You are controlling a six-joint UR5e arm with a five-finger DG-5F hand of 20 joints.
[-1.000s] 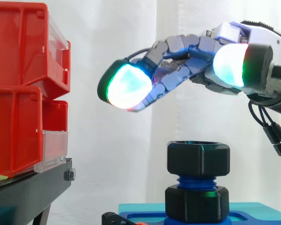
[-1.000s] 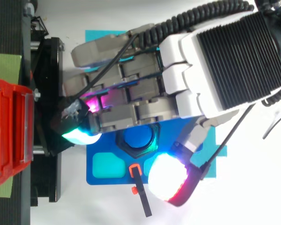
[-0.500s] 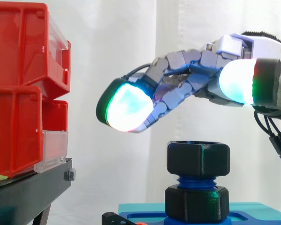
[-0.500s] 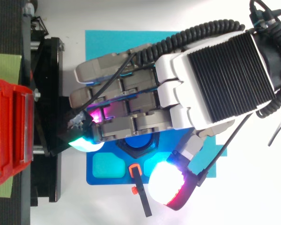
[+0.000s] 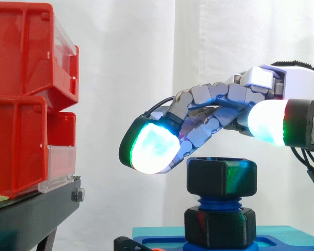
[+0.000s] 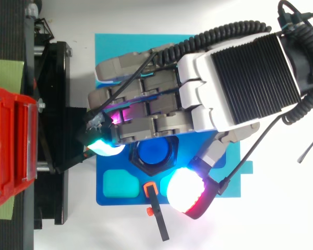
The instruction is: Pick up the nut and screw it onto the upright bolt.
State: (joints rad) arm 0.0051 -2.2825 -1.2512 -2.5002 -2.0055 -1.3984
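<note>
Several red bins (image 5: 26, 104) are sitting on a black stand (image 5: 31, 214) well off to one side of the bolt (image 5: 220, 201), leaving the space around it free. The hand (image 6: 245, 78) is hanging directly over the bolt. Its fingers are loosely arched and fanned, the thumb is set apart on the bolt's other flank, and it is gripping nothing. We are judging that it is shaped this way to close around the nut from above.

Under the bolt a teal mat (image 6: 120, 41) is carrying a blue plate (image 6: 112, 198), which is holding the bolt upright. The nut (image 5: 221, 177) is sitting on the bolt's top, with bare blue thread showing between it and a black collar (image 5: 220, 226) at the bolt's foot. We are reading it as started on the thread but far from wound down. One glowing fingertip (image 5: 153, 149) is hanging just beside the nut's upper edge. We cannot tell whether the fingers are touching the nut's top.
</note>
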